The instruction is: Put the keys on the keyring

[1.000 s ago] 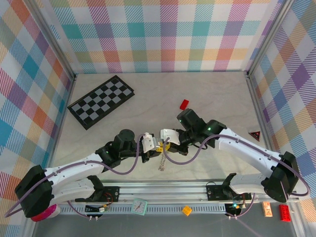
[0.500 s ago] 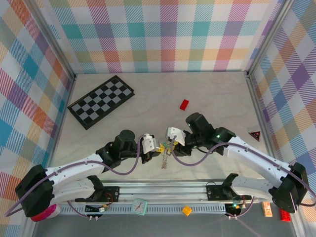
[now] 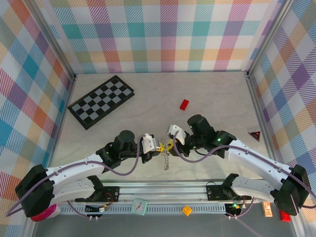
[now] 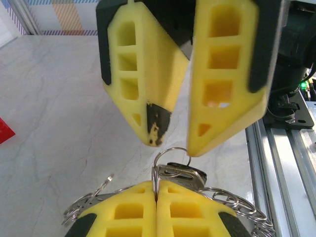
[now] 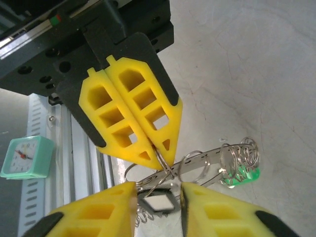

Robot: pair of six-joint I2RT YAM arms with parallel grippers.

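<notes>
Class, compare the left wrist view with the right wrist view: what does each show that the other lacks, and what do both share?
Left wrist adds the red block. Right wrist adds the teal clock and the green-headed key. Both show the left gripper shut on the keyring and the right gripper open beside it.

The keyring (image 3: 165, 159) before, right of the chequerboard (image 3: 101, 100)

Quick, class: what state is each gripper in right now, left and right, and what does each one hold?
Left gripper: closed, pinching a ring of the keyring.
Right gripper: open, jaws apart, gripping nothing.
</notes>
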